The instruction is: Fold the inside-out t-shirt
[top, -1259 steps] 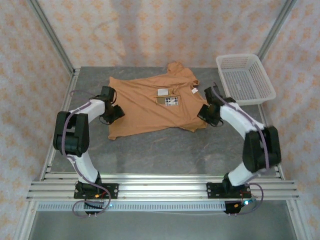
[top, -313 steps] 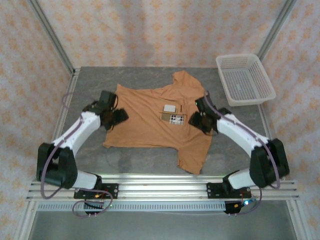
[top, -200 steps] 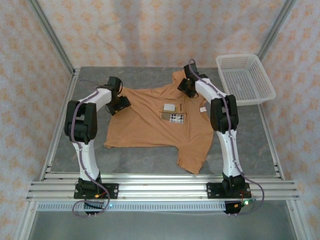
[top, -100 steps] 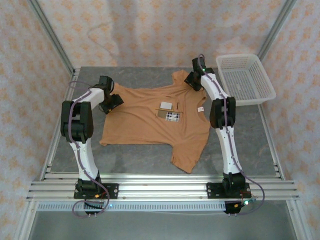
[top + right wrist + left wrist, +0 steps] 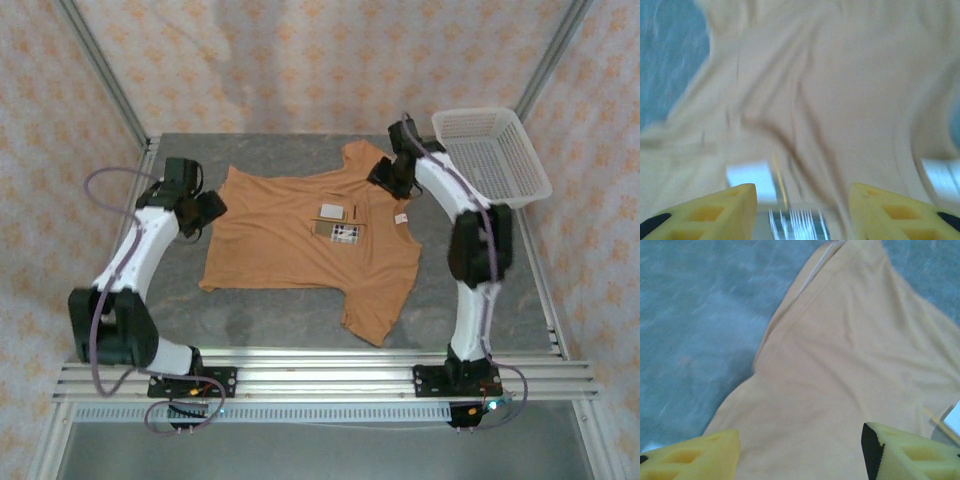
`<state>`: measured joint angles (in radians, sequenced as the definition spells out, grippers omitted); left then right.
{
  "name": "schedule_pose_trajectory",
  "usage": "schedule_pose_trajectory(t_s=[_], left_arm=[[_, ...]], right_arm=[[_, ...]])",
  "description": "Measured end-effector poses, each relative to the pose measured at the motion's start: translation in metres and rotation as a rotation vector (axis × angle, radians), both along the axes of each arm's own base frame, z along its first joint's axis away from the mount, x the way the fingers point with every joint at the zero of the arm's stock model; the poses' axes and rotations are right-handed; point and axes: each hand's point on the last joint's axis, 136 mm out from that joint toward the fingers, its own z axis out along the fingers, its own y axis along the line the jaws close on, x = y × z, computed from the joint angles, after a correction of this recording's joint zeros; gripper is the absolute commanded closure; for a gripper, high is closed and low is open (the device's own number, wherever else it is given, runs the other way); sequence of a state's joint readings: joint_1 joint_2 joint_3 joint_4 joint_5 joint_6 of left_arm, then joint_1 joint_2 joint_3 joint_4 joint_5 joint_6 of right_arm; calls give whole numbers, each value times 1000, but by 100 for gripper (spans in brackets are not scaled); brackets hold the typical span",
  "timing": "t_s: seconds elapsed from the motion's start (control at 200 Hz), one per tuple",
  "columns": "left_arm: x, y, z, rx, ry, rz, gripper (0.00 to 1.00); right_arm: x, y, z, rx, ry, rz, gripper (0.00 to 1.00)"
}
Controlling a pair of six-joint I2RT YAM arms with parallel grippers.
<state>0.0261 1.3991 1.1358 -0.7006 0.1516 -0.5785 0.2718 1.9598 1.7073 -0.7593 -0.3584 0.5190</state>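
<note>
The inside-out t-shirt (image 5: 300,245) lies spread flat on the grey table, orange-tan, with white labels (image 5: 337,213) near its middle and one sleeve pointing toward the near edge. My left gripper (image 5: 206,210) hovers at the shirt's left edge. In the left wrist view it (image 5: 800,455) is open, its yellow fingers (image 5: 695,457) apart over smooth fabric (image 5: 840,365), gripping nothing. My right gripper (image 5: 386,178) is over the shirt's far right corner, near the upper sleeve. In the right wrist view it (image 5: 802,210) is open above wrinkled cloth (image 5: 815,90) and a white label (image 5: 747,179).
A white mesh basket (image 5: 490,155) stands at the back right corner, just right of the right arm. Bare grey tabletop (image 5: 260,320) runs along the near side and the left (image 5: 695,315). Metal frame posts and patterned walls enclose the table.
The left arm has swung outward and its gripper has slid to the shirt's left edge. The right gripper has moved farther back over the shirt's far right corner. The shirt has barely shifted.
</note>
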Motion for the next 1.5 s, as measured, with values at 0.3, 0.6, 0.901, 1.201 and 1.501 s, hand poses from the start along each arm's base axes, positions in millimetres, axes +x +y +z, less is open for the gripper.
schedule_pose_trajectory(t_s=[0.3, 0.6, 0.901, 1.201, 1.501], left_arm=[[-114, 7, -94, -53, 274, 83, 43], [-118, 16, -103, -94, 251, 150, 46], [-117, 13, -127, -120, 272, 167, 49], [-114, 13, -137, -129, 287, 178, 92], [-109, 14, -126, -125, 247, 181, 96]], right_arm=[[-196, 11, -9, -39, -27, 133, 53], [-257, -11, -32, -58, 14, 103, 54], [-273, -20, -46, -70, 71, 73, 55], [-291, -9, -51, -63, 105, 115, 63], [-337, -1, -92, -91, 209, 167, 63]])
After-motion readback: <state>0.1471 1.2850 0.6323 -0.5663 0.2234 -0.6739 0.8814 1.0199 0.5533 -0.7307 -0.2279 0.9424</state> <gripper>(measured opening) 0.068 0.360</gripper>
